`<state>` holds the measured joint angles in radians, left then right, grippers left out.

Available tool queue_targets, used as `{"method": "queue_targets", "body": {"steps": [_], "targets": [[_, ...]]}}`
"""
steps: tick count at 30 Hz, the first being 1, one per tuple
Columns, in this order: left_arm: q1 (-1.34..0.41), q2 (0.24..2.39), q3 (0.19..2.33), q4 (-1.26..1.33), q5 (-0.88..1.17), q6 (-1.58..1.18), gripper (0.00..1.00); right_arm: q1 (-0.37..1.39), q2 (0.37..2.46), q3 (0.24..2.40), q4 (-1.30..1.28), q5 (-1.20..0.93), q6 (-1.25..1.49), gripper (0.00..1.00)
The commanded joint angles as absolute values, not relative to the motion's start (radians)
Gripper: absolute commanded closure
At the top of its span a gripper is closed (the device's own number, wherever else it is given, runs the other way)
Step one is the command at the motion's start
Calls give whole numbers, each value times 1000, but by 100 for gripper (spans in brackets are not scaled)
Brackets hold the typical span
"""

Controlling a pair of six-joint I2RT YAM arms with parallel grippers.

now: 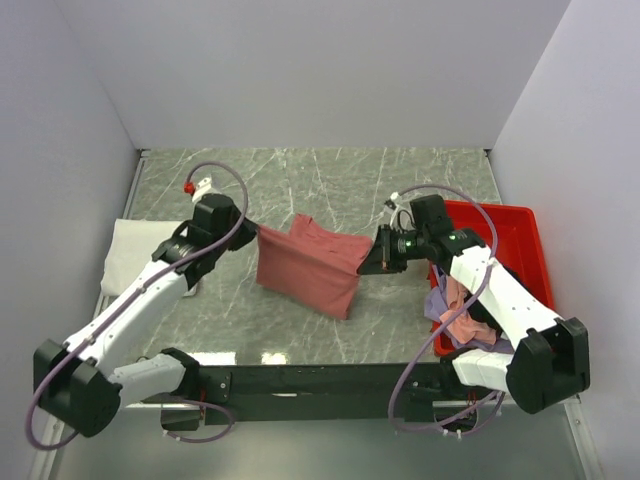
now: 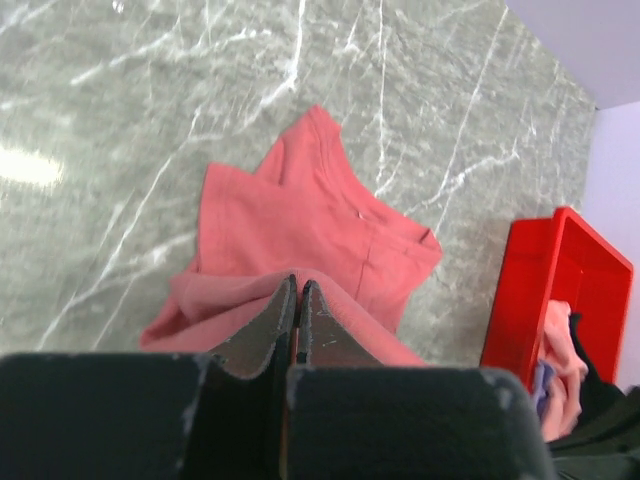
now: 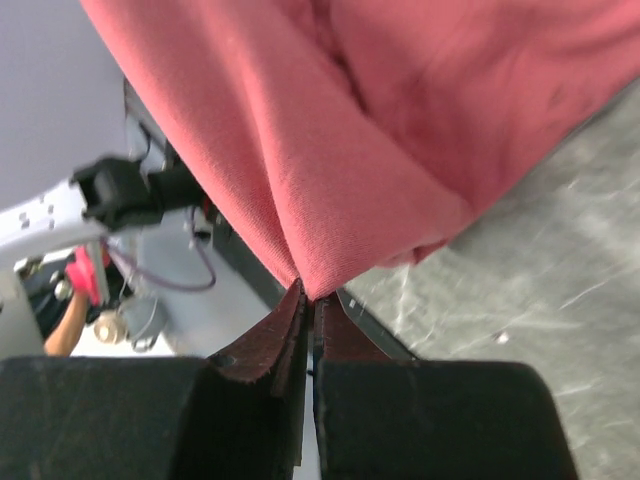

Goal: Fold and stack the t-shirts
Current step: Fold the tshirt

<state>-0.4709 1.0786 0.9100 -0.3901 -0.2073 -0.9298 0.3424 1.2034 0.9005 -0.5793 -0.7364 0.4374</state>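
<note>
A: Dusty red cotton, item one: one dusty red t-shirt (image 1: 305, 265), strung between both arms over the middle of the marble table (image 1: 330, 180), its lower part draping onto the surface.
B: Grippers, count?
A: Two. The left gripper (image 2: 298, 290) is clamped on the shirt's left edge. The right gripper (image 3: 308, 298) is pinched tight on a fold at its right edge.
B: Other shirts?
A: One white t-shirt (image 1: 125, 255), lying at the table's left side, well apart from the red one. One light pink t-shirt (image 1: 462, 305) and one lavender t-shirt (image 1: 437, 300), bunched together in the tray, partly hidden by the right arm.
B: Trays?
A: One red plastic tray (image 1: 510, 235), at the table's right side. Whether further garments lie in it cannot be told.
</note>
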Motion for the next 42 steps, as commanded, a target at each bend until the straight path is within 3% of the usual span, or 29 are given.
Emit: {"method": "queue_targets", "body": {"steps": [1,42], "targets": [[-442,1143,985,-295,-262,-876,99,316,1233,966,-563,-658,428,100],[-359,1850,1397,-235,-71,-814,99,152,1749,1166,-379,-675,437,100]]}}
